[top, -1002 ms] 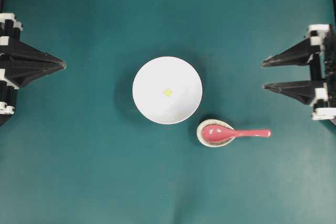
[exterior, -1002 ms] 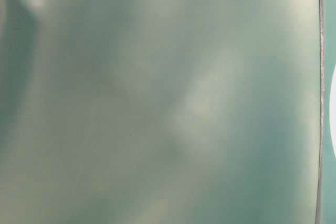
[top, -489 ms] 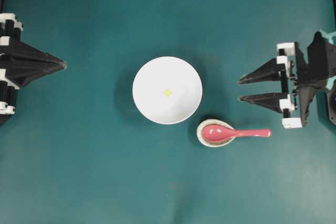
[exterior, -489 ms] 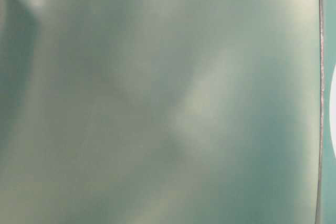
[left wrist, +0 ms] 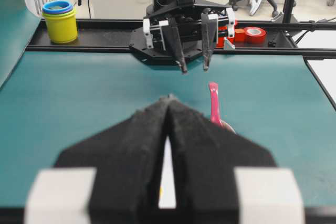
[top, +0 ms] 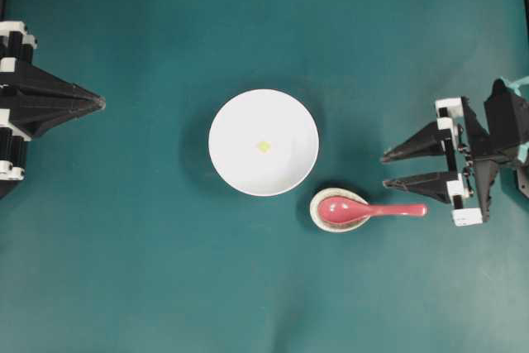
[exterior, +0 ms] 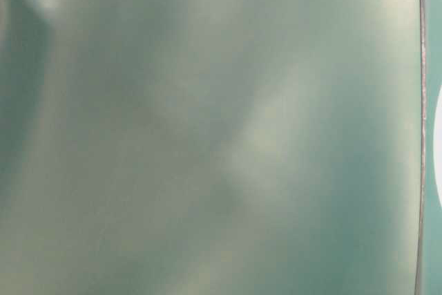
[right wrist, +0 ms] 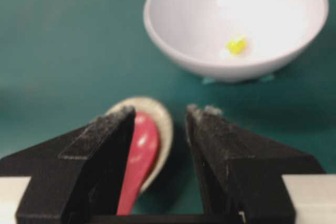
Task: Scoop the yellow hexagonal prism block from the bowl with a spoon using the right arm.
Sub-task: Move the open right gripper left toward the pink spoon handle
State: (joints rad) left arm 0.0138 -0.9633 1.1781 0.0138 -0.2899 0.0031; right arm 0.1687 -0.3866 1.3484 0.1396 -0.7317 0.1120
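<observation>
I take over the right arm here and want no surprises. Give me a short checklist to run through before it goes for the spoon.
1. Right hand open and empty: ok.
2. Spoon free to grasp, scoop in the speckled rest, handle pointing toward the right hand: ok.
3. Right hand lined up over the handle: not ok; in the overhead view only the lower finger is near the handle's end, and the hand sits beside it.
4. Yellow block in the white bowl: ok.
5. Left hand shut, parked far from the bowl: ok.
6. Height of the right hand above the table: cannot tell.
</observation>
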